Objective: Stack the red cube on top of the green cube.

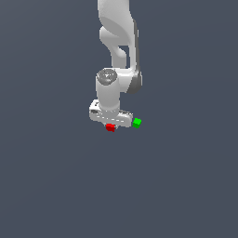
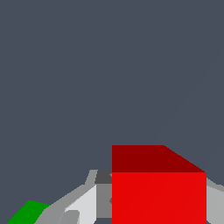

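Observation:
The red cube [image 1: 110, 127] sits under the white gripper [image 1: 111, 122], and only part of it shows below the hand in the exterior view. In the wrist view the red cube [image 2: 158, 192] fills the space between the two fingers [image 2: 103, 197], which press against its sides. The gripper [image 2: 158, 210] is shut on it. The green cube [image 1: 136, 122] lies on the floor just to the exterior view's right of the gripper, apart from the red cube. In the wrist view only a corner of the green cube [image 2: 26, 213] shows, beside one finger.
The plain dark grey floor [image 1: 56, 176] spreads all around. The white arm [image 1: 118, 42] rises above the gripper toward the top of the exterior view.

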Controlling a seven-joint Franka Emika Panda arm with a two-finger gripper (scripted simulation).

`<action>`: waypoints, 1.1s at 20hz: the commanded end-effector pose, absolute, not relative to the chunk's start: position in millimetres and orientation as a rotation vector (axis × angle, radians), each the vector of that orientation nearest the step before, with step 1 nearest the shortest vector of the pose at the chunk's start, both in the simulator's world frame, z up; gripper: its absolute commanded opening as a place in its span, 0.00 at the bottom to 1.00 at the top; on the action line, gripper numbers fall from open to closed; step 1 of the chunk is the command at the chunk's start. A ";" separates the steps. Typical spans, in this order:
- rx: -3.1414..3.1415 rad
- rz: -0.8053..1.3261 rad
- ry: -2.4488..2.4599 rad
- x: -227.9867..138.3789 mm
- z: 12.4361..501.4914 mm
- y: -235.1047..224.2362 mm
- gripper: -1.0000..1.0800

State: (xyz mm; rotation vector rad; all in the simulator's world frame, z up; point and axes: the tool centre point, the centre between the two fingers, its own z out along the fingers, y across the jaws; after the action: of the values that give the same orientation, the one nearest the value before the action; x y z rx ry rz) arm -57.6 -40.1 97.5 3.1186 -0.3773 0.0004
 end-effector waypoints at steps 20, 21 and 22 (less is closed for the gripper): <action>3.119 0.000 -0.375 -132.0 62.1 108.0 0.00; 3.119 0.000 -0.375 -132.2 61.9 109.0 0.00; 3.119 0.000 -0.375 -132.0 61.8 109.5 0.00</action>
State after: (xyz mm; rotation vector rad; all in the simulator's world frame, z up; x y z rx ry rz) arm -131.9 108.0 61.9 3.1195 -0.3729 -0.0013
